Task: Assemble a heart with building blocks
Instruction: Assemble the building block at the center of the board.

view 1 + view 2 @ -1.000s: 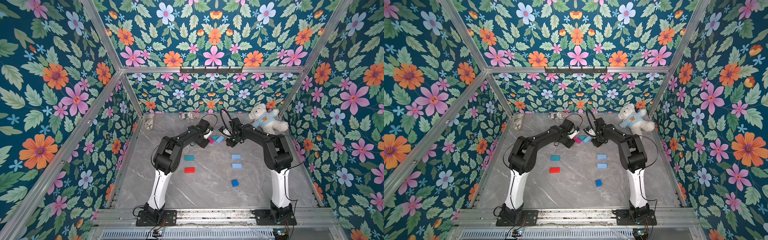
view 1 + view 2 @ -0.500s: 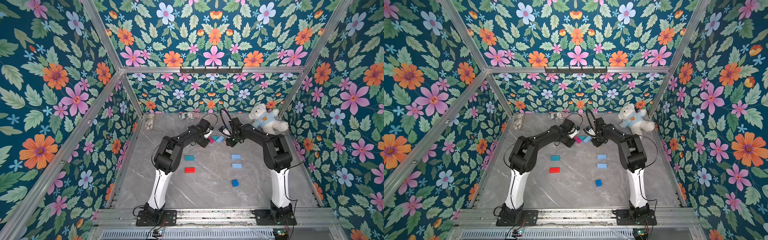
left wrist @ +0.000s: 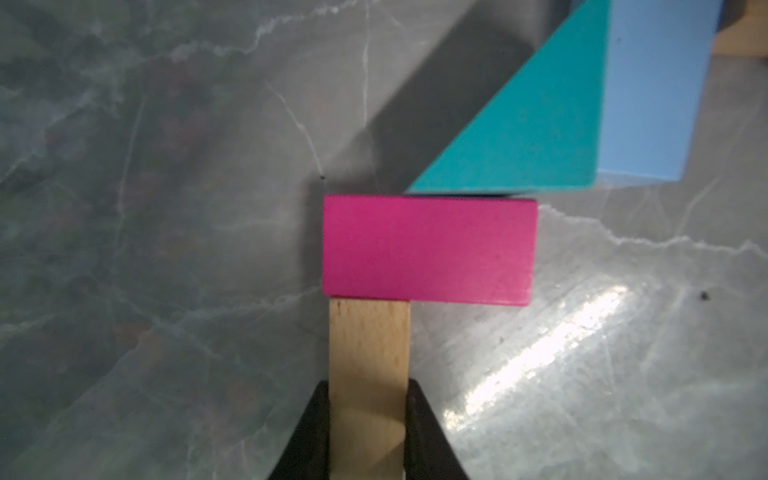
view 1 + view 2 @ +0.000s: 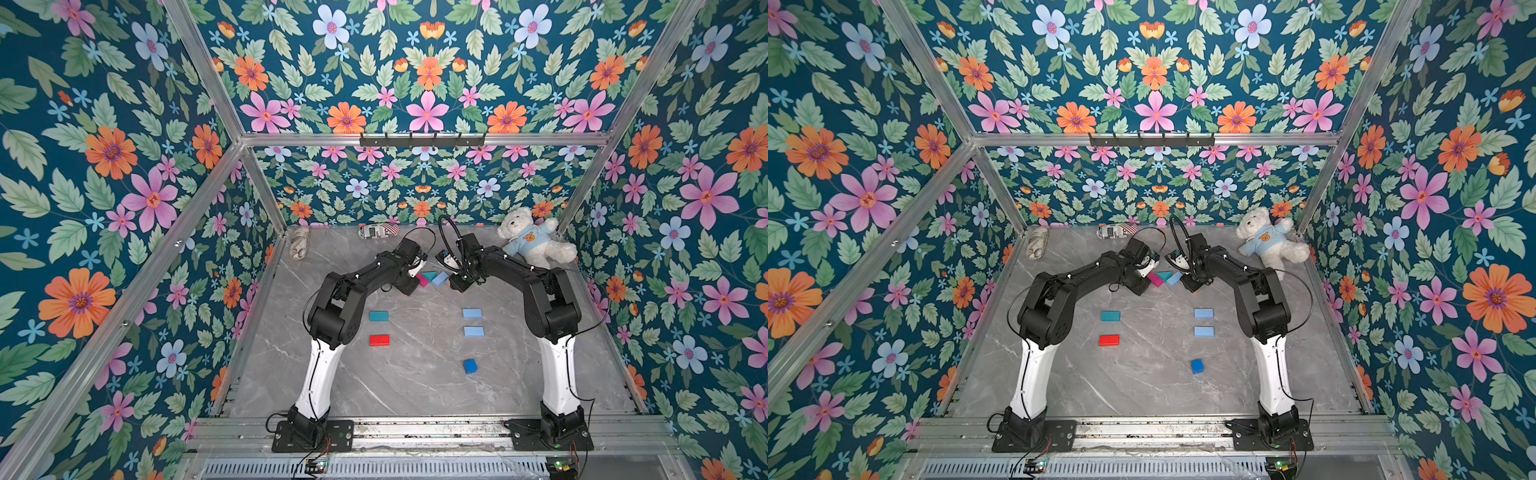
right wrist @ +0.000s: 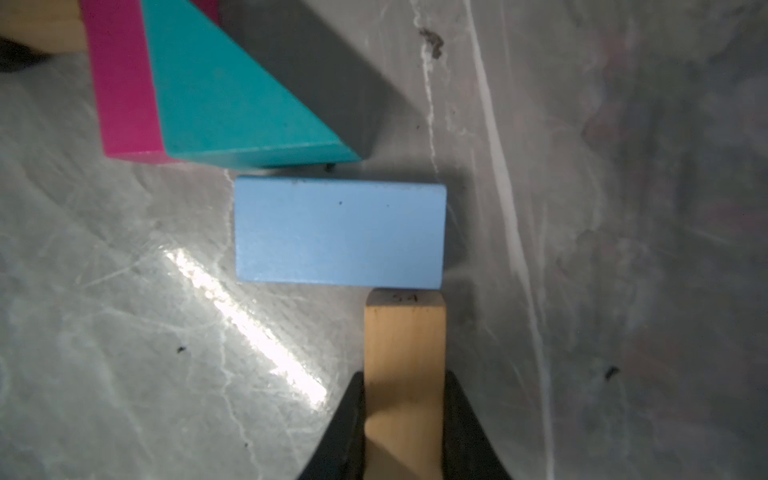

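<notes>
At the far middle of the table a teal triangle (image 4: 431,275) lies between a magenta block (image 3: 428,251) and a light blue block (image 5: 340,232). My left gripper (image 3: 368,388) is shut on a tan block (image 3: 368,345) whose end touches the magenta block's long side. My right gripper (image 5: 404,378) is shut on another tan block (image 5: 405,332), its end against the light blue block. Nearer, loose on the table, lie a teal block (image 4: 378,316), a red block (image 4: 379,340), two light blue blocks (image 4: 472,313) (image 4: 474,331) and a dark blue cube (image 4: 470,366).
A white teddy bear (image 4: 530,243) in a blue top lies at the back right corner. Two patterned pouches lie along the back edge (image 4: 378,230) and the back left (image 4: 299,247). Floral walls enclose the marble table (image 4: 415,382) on three sides.
</notes>
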You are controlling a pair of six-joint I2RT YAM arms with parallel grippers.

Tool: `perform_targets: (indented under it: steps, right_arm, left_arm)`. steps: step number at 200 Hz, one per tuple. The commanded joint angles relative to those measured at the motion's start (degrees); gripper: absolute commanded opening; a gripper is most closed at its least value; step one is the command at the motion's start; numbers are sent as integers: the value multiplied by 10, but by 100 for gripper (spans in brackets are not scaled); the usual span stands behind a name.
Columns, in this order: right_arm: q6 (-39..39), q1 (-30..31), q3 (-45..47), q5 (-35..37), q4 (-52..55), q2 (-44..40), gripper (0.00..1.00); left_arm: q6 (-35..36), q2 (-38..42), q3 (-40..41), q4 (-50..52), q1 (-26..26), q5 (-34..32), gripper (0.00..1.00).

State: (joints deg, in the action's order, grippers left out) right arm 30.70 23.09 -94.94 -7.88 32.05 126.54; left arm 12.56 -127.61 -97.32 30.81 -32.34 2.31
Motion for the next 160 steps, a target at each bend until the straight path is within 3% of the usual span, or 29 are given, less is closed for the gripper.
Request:
perform_targets:
  steps: [1,69,84,92,119,129,131,133,160]
  right_arm:
    - [-4,2,1,-2,13,12,14]
    - [-3,2,0,-3,21,14,15]
    - [-2,2,0,-5,26,14,18]
    - [0,2,3,-8,27,13,25]
    - [2,3,9,-14,29,8,64]
    - [2,2,13,-18,28,5,84]
    - [2,1,14,-19,28,4,95]
    - [2,1,15,-20,27,3,98]
    - [3,1,27,-24,24,-12,99]
  left_arm:
    - [3,-4,4,23,0,-8,27]
    - [4,-4,5,23,0,-11,29]
    - [4,-2,5,24,0,-13,34]
    - [5,-1,7,24,0,-13,39]
    - [5,5,15,24,0,-16,62]
    - [5,8,20,24,0,-17,71]
    - [5,9,20,24,0,-17,73]
    - [5,9,20,24,0,-18,74]
    - [5,27,33,24,0,-22,84]
